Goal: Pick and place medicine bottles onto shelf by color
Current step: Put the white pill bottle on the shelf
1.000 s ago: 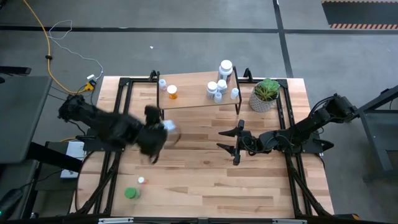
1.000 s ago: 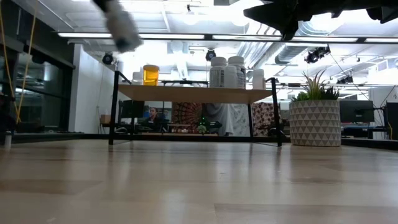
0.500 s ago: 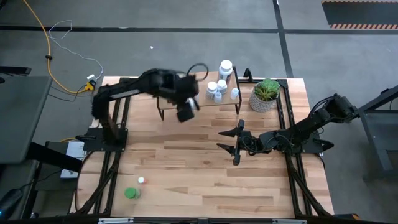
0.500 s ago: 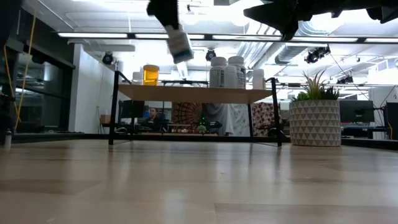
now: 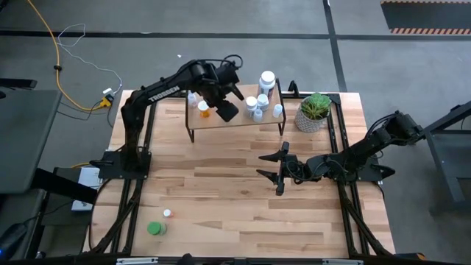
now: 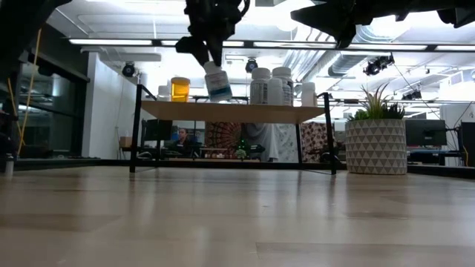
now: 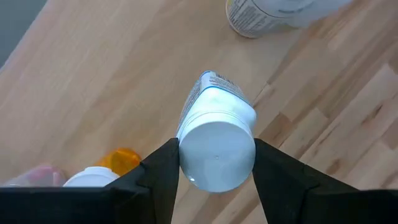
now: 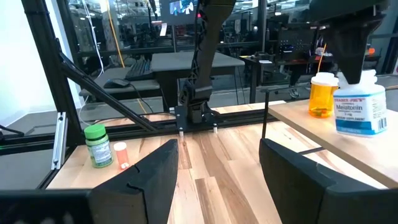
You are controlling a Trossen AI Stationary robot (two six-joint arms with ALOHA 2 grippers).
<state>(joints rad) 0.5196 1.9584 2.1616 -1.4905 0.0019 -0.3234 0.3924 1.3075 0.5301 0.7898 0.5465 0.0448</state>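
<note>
- While our left gripper (image 7: 214, 180) is hanging over the shelf (image 5: 235, 119), we are clamping a white bottle (image 7: 216, 140) between its fingers, taking it just under the cap, with the cap facing the wrist camera and the body tilted down toward the board.
- In the low view we are carrying that bottle just above the shelf top, between the orange bottle (image 6: 179, 88) and the cluster of white bottles (image 6: 272, 85); we cannot tell whether its base is touching the wood yet.
- We are judging it a light, stiff plastic bottle with a smooth, slippery label, so a squeeze across the round body near the cap is probably the safest hold; gripping lower on the label risks it pivoting.
- Because it is hanging at a slant, we are expecting it to tip unless we level it before letting go, and the neighbours are near enough to be knocked.
- Our right gripper (image 5: 280, 168) is waiting over the middle of the table (image 5: 243, 213) with its jaws standing apart and nothing between them.
- Still to be sorted, a green bottle (image 5: 154, 229) and a small orange vial (image 5: 167, 214) are standing near the table's front left corner; both look light and rigid, and the vial is narrow enough that we are expecting it to need a centred pinch.
- The potted plant (image 5: 314, 112) is sitting just beside the shelf's right end.
</note>
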